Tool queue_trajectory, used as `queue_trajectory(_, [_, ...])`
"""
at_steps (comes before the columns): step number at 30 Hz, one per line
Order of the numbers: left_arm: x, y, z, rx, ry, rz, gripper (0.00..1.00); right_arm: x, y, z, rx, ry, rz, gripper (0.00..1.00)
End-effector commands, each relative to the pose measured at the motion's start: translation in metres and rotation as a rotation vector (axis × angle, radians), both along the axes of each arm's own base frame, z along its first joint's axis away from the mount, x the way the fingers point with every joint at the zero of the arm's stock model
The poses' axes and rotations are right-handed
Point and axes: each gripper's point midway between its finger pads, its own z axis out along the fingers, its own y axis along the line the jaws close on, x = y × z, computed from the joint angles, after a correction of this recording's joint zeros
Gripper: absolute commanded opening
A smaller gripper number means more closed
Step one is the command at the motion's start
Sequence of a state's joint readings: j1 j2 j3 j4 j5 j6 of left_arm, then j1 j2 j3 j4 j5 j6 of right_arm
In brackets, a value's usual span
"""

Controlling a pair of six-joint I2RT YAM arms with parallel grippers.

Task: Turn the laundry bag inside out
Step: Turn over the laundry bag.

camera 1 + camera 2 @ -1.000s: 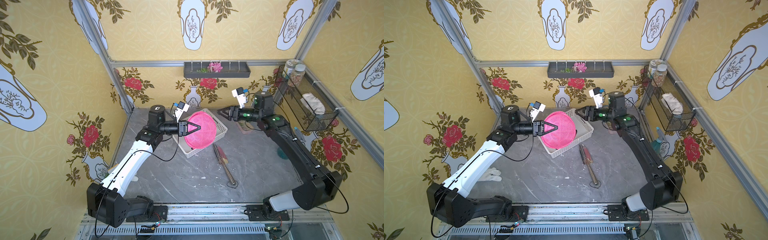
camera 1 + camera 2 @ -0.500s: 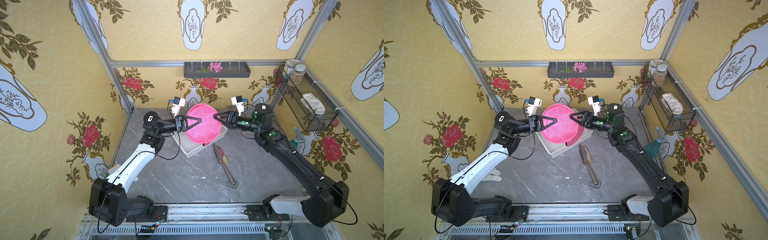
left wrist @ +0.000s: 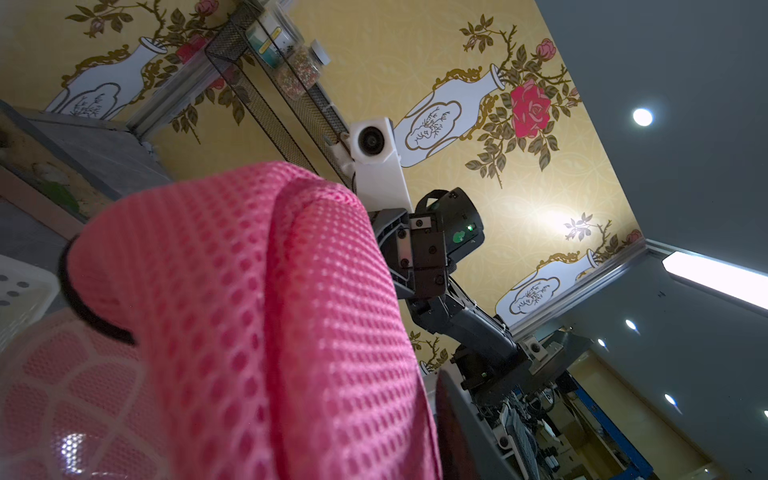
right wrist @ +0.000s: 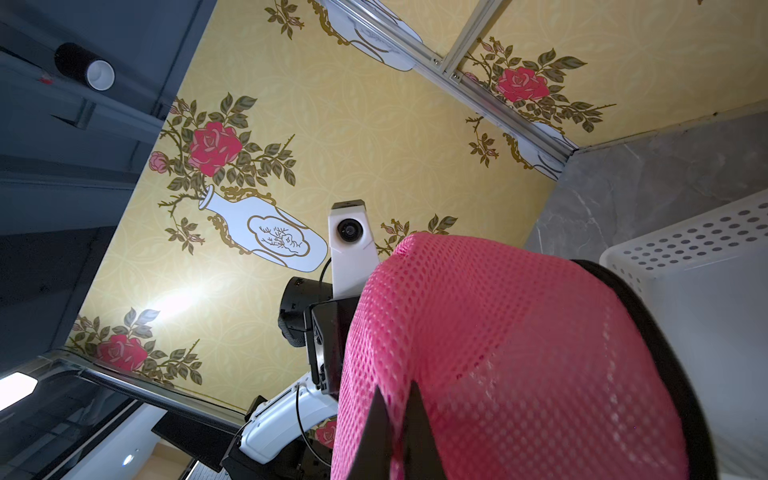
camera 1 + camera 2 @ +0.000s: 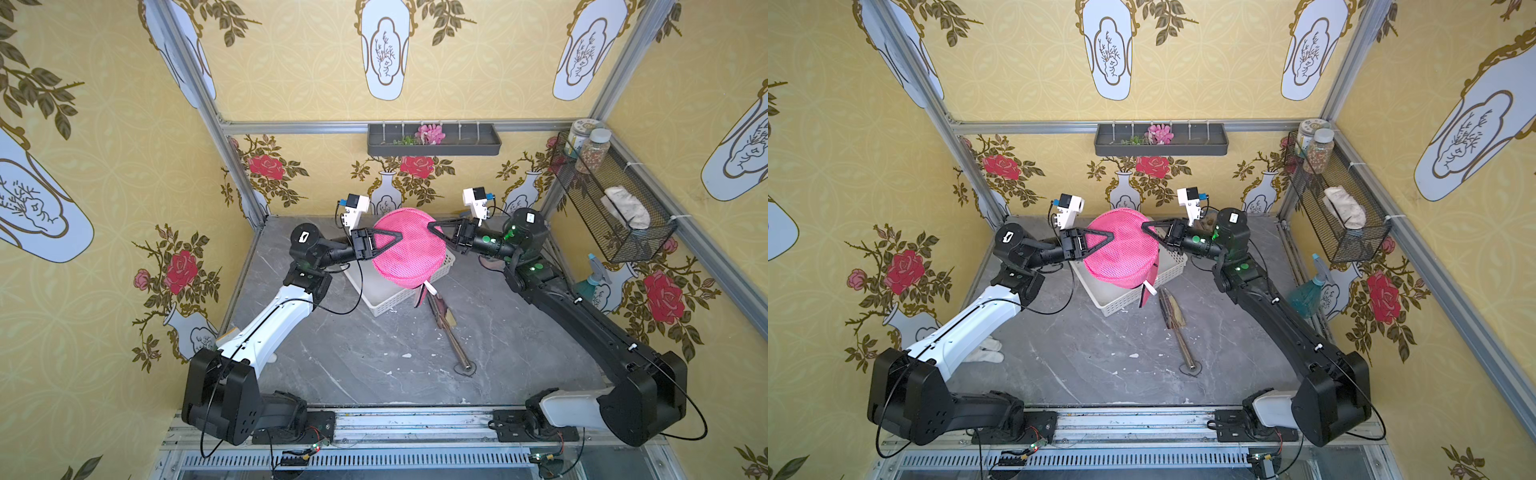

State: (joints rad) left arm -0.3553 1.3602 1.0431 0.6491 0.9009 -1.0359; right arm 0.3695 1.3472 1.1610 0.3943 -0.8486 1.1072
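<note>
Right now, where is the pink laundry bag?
In both top views the laundry bag is at the back centre of the table, held up over the white basket; the right arm's fingers pinch its mesh.

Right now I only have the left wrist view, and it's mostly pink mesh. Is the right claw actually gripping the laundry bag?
Observer: Yes. In the right wrist view the right claw has both fingertips pinched together on the mesh of the laundry bag.
Operator: Is the bag off the table?
Observer: In both top views it hangs between the arms, over the white basket, with its white tab dangling.
Operator: And my left claw?
Observer: In a top view the left claw overlaps the bag's edge with its tip; open or shut, I cannot tell.
</note>
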Motion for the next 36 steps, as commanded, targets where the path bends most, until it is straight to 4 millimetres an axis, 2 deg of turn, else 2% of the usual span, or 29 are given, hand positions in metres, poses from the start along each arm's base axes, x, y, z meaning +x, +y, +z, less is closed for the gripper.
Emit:
queue_trajectory(1, [0.027, 0.010, -0.019, 0.110, 0.007, 0.191, 0.58, 0.000, -0.001, 0.022, 0.061, -0.068, -0.006, 0.00])
queue_trajectory(3, [0.045, 0.029, -0.032, 0.229, -0.007, 0.375, 0.69, 0.009, -0.005, 0.022, 0.034, -0.043, -0.065, 0.00])
queue_trajectory(6, [0.065, 0.088, -0.046, 0.440, -0.031, 0.744, 0.78, 0.023, -0.015, 0.015, -0.078, -0.005, -0.208, 0.00])
queue_trajectory(7, [0.065, 0.111, -0.044, 0.485, -0.043, 0.868, 0.80, 0.028, -0.020, 0.011, -0.137, 0.009, -0.271, 0.00])
queue_trajectory(9, [0.059, 0.142, -0.033, 0.522, -0.113, 1.031, 0.81, 0.035, -0.029, 0.003, -0.235, 0.032, -0.369, 0.00])
queue_trajectory(11, [0.050, 0.152, -0.014, 0.531, -0.207, 1.081, 0.79, 0.039, -0.035, -0.005, -0.301, 0.073, -0.450, 0.00])
queue_trajectory(13, [0.038, 0.131, 0.005, 0.525, -0.366, 1.001, 0.75, 0.043, -0.034, -0.007, -0.301, 0.116, -0.493, 0.00])
queue_trajectory(15, [0.012, 0.085, 0.021, 0.519, -0.609, 0.835, 0.73, 0.044, -0.027, -0.004, -0.289, 0.144, -0.521, 0.00])
queue_trajectory(18, [-0.030, 0.032, 0.031, 0.520, -0.964, 0.674, 0.73, 0.044, -0.017, -0.003, -0.276, 0.199, -0.557, 0.00])
queue_trajectory(20, [-0.055, 0.010, 0.030, 0.475, -1.142, 0.566, 0.76, 0.043, -0.010, -0.002, -0.261, 0.237, -0.570, 0.00])
queue_trajectory(22, [-0.060, 0.003, 0.031, 0.455, -1.205, 0.539, 0.78, 0.041, -0.004, 0.003, -0.233, 0.248, -0.589, 0.00])
queue_trajectory(28, [-0.033, -0.002, 0.016, 0.609, -1.281, 0.574, 0.88, 0.034, 0.017, 0.008, -0.156, 0.329, -0.583, 0.00])
queue_trajectory(33, [-0.023, -0.008, -0.001, 0.714, -1.315, 0.518, 0.84, 0.028, 0.025, 0.007, -0.136, 0.361, -0.606, 0.00])
queue_trajectory(36, [-0.014, -0.007, -0.009, 0.779, -1.322, 0.520, 0.78, 0.025, 0.030, 0.007, -0.123, 0.367, -0.599, 0.00])
